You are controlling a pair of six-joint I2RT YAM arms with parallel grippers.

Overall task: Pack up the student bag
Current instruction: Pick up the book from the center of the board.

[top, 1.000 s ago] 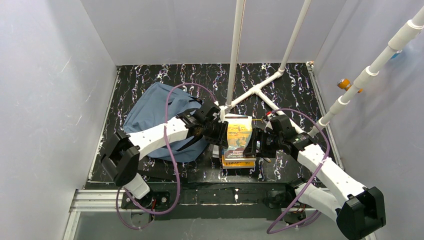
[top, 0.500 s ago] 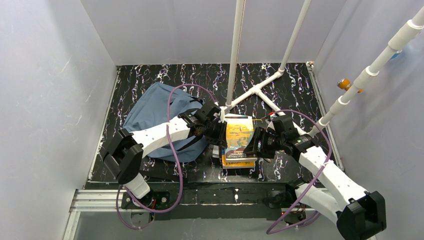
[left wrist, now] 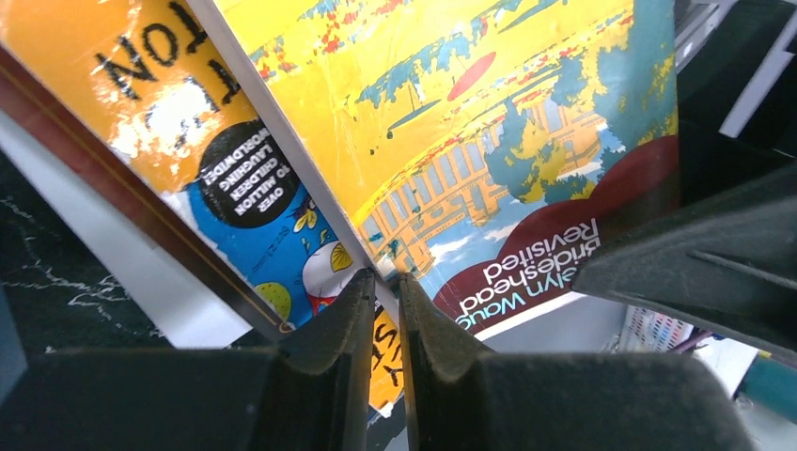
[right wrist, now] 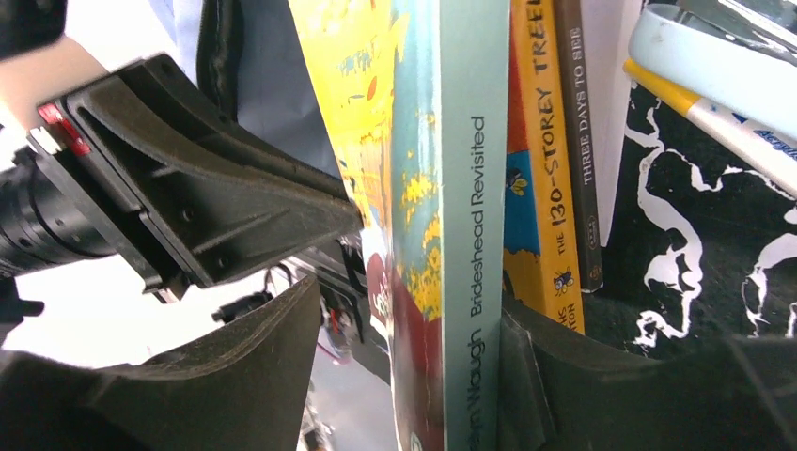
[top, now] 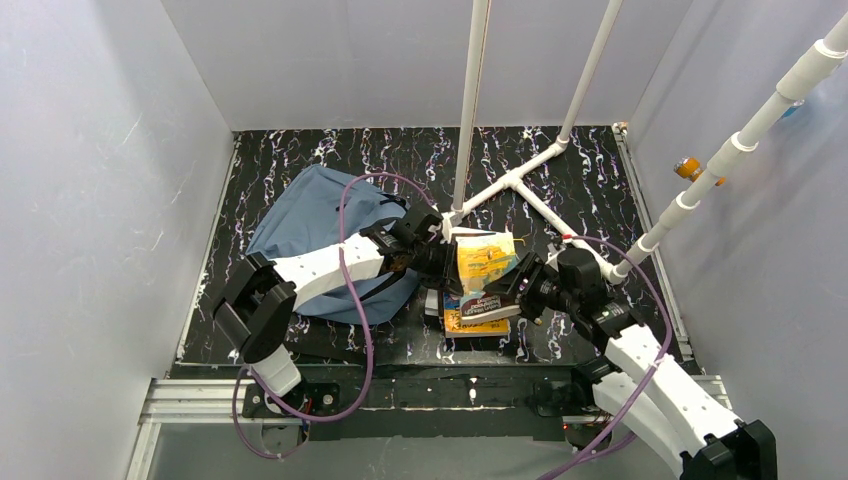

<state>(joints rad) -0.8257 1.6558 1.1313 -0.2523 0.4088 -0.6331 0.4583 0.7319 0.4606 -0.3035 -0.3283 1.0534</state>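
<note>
The slate-blue student bag [top: 305, 225] lies at the left of the mat, partly under my left arm. A yellow-covered book, Brideshead Revisited [top: 485, 258], is tilted up off a small stack of books [top: 470, 320]. My left gripper [top: 443, 268] is at the book's left edge. In the left wrist view its jaws [left wrist: 383, 280] are nearly closed, pinching that edge [left wrist: 489, 122]. My right gripper [top: 520, 288] is open at the book's right side. In the right wrist view [right wrist: 412, 305] the pale green spine [right wrist: 465, 188] rests against the right finger, with a wide gap to the left finger.
A white pipe frame [top: 510, 180] stands on the mat just behind the books, with more pipes at the right. The stack's top book is a yellow Treehouse book [right wrist: 538, 169]. Pens [right wrist: 714, 85] lie to the right of the stack. White walls enclose the mat.
The yellow book has been tipped up more steeply and has turned. My right gripper has risen a little at its spine side. My left gripper stays at its left edge.
</note>
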